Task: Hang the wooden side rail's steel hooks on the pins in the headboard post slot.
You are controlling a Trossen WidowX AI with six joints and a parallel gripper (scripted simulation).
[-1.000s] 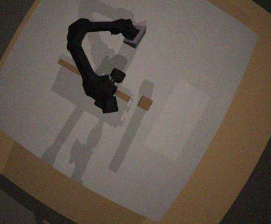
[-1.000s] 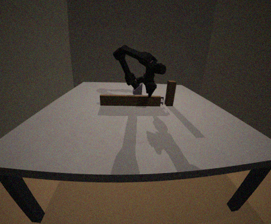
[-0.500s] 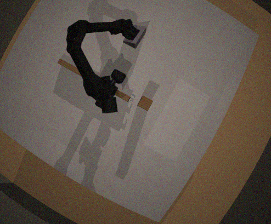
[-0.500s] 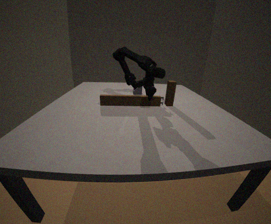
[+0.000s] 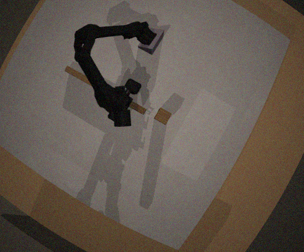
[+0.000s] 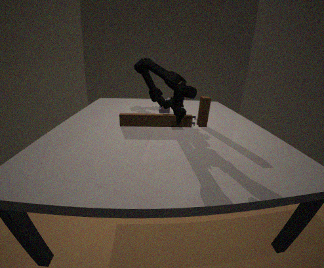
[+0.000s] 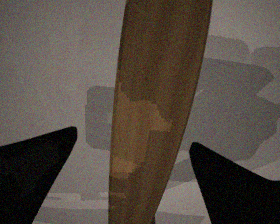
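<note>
The wooden side rail (image 5: 76, 75) (image 6: 147, 120) (image 7: 160, 55) stands on its long edge on the table, its whole length down. Two steel hooks (image 5: 149, 110) (image 6: 193, 120) stick out of its right end, a small gap short of the headboard post (image 5: 162, 116) (image 6: 204, 112). The post stands upright; its slot and pins are not visible. My gripper (image 6: 179, 122) (image 7: 135, 141) is open and low over the rail near its hook end. The fingers stand on either side of the rail, with space between each finger and the wood in the wrist view. In the top view the arm hides the fingers.
The arm's purple-grey base mount (image 5: 151, 48) (image 6: 164, 110) sits on the table (image 5: 218, 59) (image 6: 81, 174) behind the rail. The arm arches over the rail's middle. The post is just beyond the hooks. Long shadows cross the table.
</note>
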